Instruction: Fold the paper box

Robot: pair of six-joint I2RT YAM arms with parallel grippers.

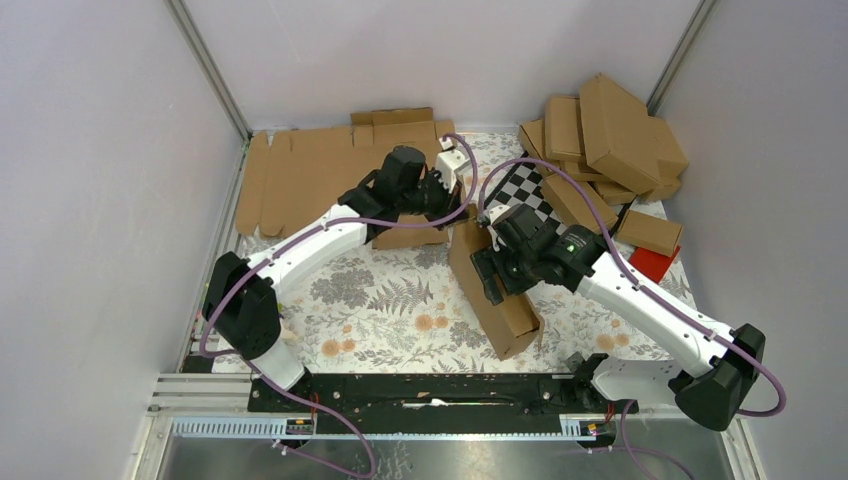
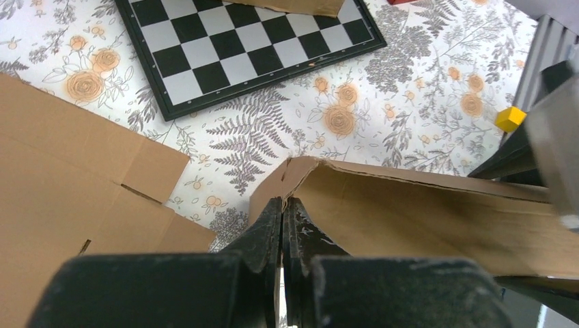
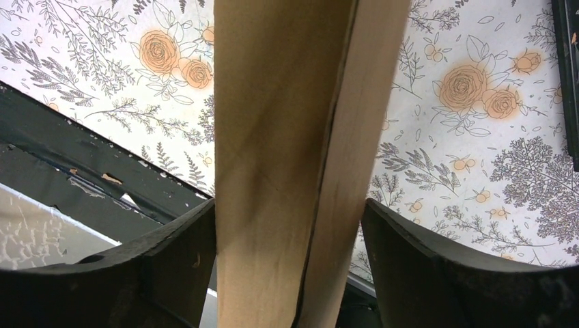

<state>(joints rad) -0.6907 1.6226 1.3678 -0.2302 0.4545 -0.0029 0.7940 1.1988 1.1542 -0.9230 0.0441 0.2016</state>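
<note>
The paper box [image 1: 503,305] lies slanted mid-bench [image 1: 380,300], its near corner close to the front edge. The right pincer [image 3: 290,225] clamps its long sides. The left pincer [image 2: 282,219] is clenched on its far edge. Bare bench lies to its left, with a checkered board [image 2: 246,48] just beyond.

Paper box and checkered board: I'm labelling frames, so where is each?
paper box [image 1: 508,312]: top external view, near end of its top face.
checkered board [image 2: 239,51]: left wrist view, middle of its squares.
</note>
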